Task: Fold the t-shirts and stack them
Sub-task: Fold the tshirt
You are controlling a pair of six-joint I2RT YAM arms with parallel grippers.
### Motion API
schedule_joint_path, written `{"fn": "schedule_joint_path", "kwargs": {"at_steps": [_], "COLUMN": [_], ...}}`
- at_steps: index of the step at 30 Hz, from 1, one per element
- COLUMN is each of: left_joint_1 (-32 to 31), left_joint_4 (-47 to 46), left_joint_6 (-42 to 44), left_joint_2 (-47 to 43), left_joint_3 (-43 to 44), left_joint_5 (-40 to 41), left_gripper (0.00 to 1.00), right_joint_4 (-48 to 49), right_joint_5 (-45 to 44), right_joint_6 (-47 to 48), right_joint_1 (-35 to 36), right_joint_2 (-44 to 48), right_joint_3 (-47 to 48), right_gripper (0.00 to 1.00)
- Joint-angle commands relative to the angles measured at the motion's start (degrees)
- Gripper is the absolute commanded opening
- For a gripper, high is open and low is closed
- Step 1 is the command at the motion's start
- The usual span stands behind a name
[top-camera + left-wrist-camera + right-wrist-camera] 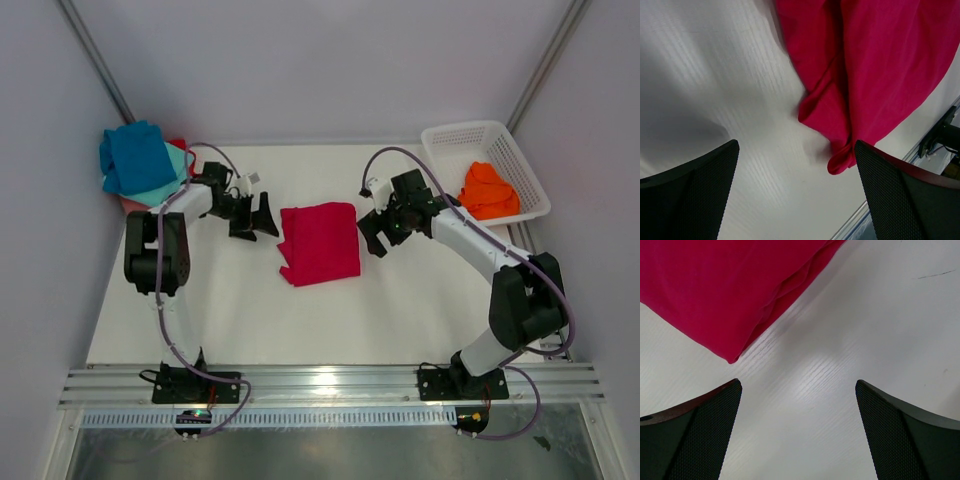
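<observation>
Blue shirt [135, 155]: tops the pile in the far-left corner.
Left gripper [255, 225]: jaws wide, empty.
Red shirt [320, 243]: table centre, folded, its near-left hem rumpled. It probably needs an even grip on both side edges before it is carried.
Right gripper [376, 240]: wide, empty.
Orange shirt [488, 190]: in the basket [445, 140].

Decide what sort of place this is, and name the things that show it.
Probably a robotics lab test cell, not a home: a left arm and right arm bolted to a metal rail, a white table walled by plain panels, and a crimson t-shirt between them.
</observation>
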State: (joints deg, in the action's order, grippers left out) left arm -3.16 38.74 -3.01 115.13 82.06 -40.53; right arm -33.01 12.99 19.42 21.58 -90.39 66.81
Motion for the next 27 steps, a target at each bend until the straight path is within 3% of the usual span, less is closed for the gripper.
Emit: {"fn": "schedule_joint_path", "kwargs": {"at_steps": [1,27], "left_joint_1": [-1.7,-11.3], "left_joint_4": [-3.3,-5.0], "left_joint_6": [-1.7,-4.6], "left_joint_2": [2.0,9.5], "left_joint_3": [0.8,7.1], "left_joint_5": [1.5,1.9], "left_gripper": [0.99,0.99], "right_joint_4": [0.4,-0.1], "right_joint_5": [1.6,2.8], "right_joint_6": [-0.8,-1.8], "right_joint_1": [0.0,0.1], "right_joint_2": [-0.2,-3.4], "right_joint_3": [1.7,2.6], "right_gripper": [0.99,0.99]}}
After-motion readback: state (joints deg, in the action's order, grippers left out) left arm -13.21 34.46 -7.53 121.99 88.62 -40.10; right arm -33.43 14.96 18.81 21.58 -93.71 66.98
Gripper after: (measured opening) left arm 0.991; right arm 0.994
